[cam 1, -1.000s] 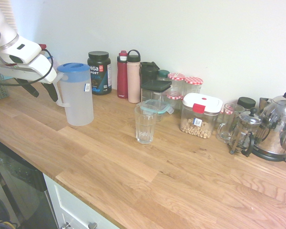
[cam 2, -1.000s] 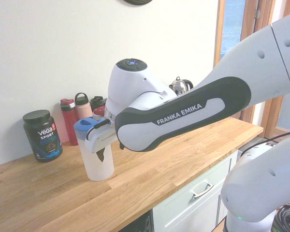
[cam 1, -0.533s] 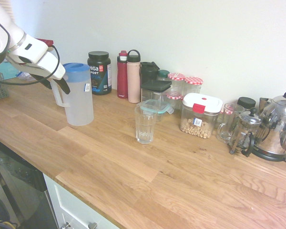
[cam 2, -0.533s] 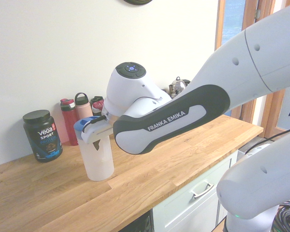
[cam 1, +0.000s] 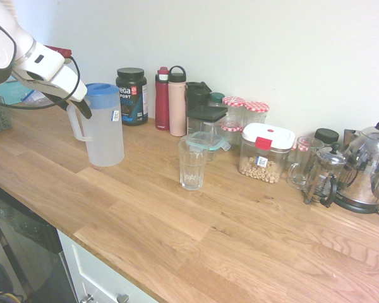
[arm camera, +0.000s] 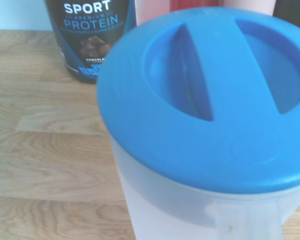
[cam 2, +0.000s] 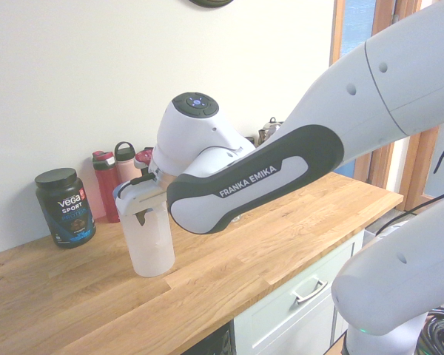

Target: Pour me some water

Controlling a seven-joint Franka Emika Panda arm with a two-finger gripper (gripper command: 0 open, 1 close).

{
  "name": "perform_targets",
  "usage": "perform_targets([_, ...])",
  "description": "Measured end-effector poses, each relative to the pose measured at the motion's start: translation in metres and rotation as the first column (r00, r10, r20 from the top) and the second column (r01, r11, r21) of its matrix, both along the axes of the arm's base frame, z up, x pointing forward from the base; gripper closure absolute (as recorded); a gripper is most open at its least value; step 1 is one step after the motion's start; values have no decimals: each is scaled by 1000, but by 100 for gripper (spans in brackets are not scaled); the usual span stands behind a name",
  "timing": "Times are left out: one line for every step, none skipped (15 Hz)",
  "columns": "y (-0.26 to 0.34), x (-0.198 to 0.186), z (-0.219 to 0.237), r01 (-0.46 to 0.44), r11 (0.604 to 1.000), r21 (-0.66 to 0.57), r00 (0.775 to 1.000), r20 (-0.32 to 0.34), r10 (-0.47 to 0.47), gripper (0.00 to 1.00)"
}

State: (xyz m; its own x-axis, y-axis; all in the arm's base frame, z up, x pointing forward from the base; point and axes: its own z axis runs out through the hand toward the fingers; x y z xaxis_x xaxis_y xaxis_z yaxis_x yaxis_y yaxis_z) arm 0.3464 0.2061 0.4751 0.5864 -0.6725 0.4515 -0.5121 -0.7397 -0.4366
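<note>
Hidden, cropped and blurred parts around the jug

Jug [arm camera: 205, 125] cut off in wrist view along the right and bottom edges, lid soft-focused, handle only a pale stub at the bottom. Protein tub [arm camera: 90, 35] cropped at the top, small print unreadable. In second exterior view, handle side of jug [cam 2: 149, 240] masked by the arm; fingers [cam 2: 140, 216] mostly lost behind the dark casing, so gap not readable there. In first exterior view, fingers [cam 1: 82, 108] a dark sliver against the lid, contact with handle unclear. Kettle [cam 1: 368, 167] clipped by right edge. Jars [cam 1: 243, 113] behind the lidded box partly blocked.
</note>
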Motion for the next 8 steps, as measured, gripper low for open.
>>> perform_targets([1,0,0,-1,1000,0,1000,0,1,100])
perform_targets([3,1,-1,0,1000,0,1000,-2,0,100])
perform_targets([5,1,-2,0,1000,0,1000,-4,0,100])
perform_targets([6,1,-3,0,1000,-1,1000,-6,0,100])
perform_targets([7,1,-4,1,1000,-2,1000,-7,-1,100])
perform_targets([7,1,-4,3,1000,-2,1000,-8,-3,100])
perform_targets([7,1,-5,3,1000,-3,1000,-9,-3,100])
perform_targets([7,1,-5,4,1000,-3,1000,-11,-4,100])
